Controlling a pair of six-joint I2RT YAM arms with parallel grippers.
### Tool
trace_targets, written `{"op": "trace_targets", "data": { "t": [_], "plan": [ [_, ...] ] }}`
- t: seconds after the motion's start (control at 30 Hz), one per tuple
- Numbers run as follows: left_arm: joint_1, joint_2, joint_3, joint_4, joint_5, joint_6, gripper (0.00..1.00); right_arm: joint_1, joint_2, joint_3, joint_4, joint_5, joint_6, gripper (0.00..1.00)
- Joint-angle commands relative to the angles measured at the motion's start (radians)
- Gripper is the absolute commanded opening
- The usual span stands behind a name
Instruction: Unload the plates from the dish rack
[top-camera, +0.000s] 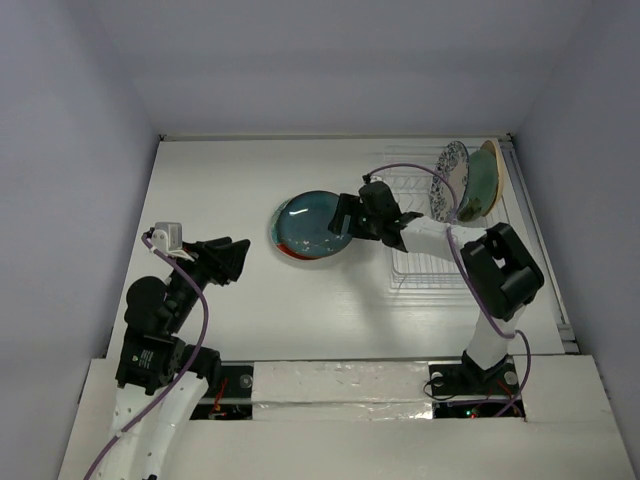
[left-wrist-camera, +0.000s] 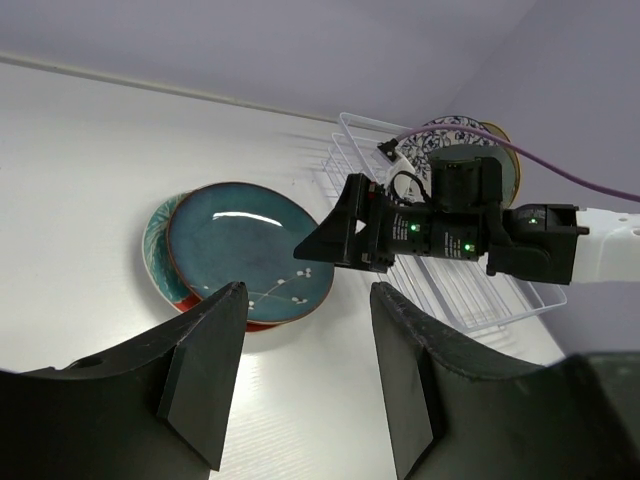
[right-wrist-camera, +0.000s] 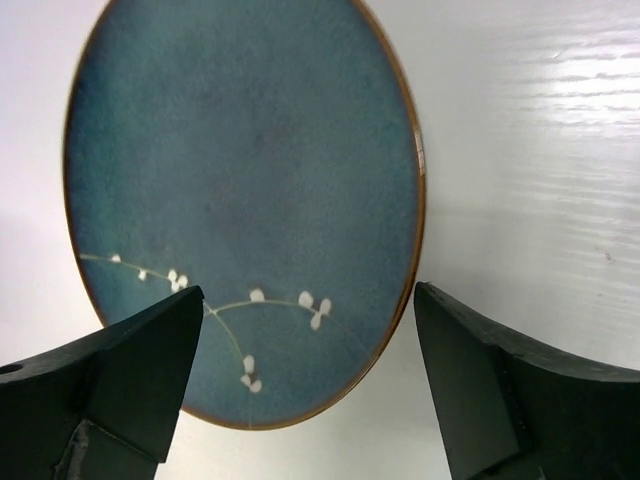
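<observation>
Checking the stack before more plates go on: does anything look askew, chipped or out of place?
Only one thing: the dark teal plate sits off-centre on the plate beneath, whose rim shows on one side only. No chips or spills are visible. The other plates lean together at the far end of the dish rack.

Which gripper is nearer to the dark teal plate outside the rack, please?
Right. The right gripper hangs open at the rim of the dark teal plate; the left gripper sits apart, opposite.
</observation>
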Motion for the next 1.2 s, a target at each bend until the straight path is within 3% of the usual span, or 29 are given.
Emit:
{"op": "trace_targets", "data": {
  "t": [0.0,0.13,0.27,0.37,0.47,0.5,0.53,0.57,0.6,0.7,0.73,0.77,0.8,0.83,0.9,1.07,1.17],
  "plan": [
    [0.007,-0.011,-0.004,0.035,0.010,-0.003,0.49,0.022,-0.001,0.058,-0.043,0.035,-0.067,0.92],
    [0.007,-0.013,-0.004,0.036,0.014,-0.004,0.49,0.031,-0.099,0.070,-0.085,0.035,-0.096,0.93],
    [0.007,-0.014,-0.002,0.038,0.014,-0.004,0.49,0.031,-0.162,0.121,-0.198,0.151,-0.143,0.93],
    [0.007,-0.017,-0.004,0.039,0.016,-0.004,0.49,0.031,-0.211,0.136,-0.262,0.270,-0.171,0.86],
    [0.007,-0.017,-0.004,0.038,0.018,-0.004,0.49,0.022,-0.308,0.129,-0.294,0.418,-0.195,0.65],
    [0.007,-0.017,-0.004,0.039,0.016,-0.004,0.49,0.005,-0.332,0.129,-0.307,0.499,-0.198,0.40],
    [0.007,-0.017,-0.004,0.038,0.016,-0.001,0.49,-0.004,-0.377,0.132,-0.339,0.546,-0.202,0.22],
    [0.007,-0.017,-0.004,0.039,0.018,-0.001,0.49,-0.037,-0.397,0.132,-0.356,0.620,-0.212,0.07],
    [0.007,-0.017,-0.004,0.039,0.016,-0.001,0.49,-0.056,-0.414,0.132,-0.374,0.658,-0.217,0.00],
    [0.007,-0.024,-0.005,0.038,0.016,-0.003,0.49,-0.156,-0.461,0.121,-0.428,0.756,-0.231,0.00],
    [0.007,-0.025,-0.005,0.038,0.014,-0.001,0.49,-0.180,-0.468,0.118,-0.448,0.762,-0.231,0.05],
    [0.007,-0.028,-0.005,0.039,0.016,-0.001,0.49,-0.203,-0.474,0.115,-0.454,0.768,-0.232,0.15],
    [0.007,-0.027,-0.004,0.039,0.016,-0.001,0.49,-0.235,-0.475,0.103,-0.454,0.773,-0.244,0.41],
    [0.007,-0.028,-0.005,0.038,0.016,-0.003,0.49,-0.249,-0.472,0.097,-0.451,0.773,-0.252,0.54],
    [-0.003,-0.028,-0.005,0.038,0.014,-0.003,0.49,-0.283,-0.451,0.096,-0.451,0.776,-0.266,0.73],
    [-0.003,-0.030,-0.004,0.036,0.013,-0.001,0.49,-0.357,-0.345,0.153,-0.434,0.753,-0.304,0.76],
    [-0.003,-0.034,-0.002,0.035,0.010,-0.001,0.49,-0.392,-0.281,0.210,-0.422,0.738,-0.335,0.70]
  ]
}}
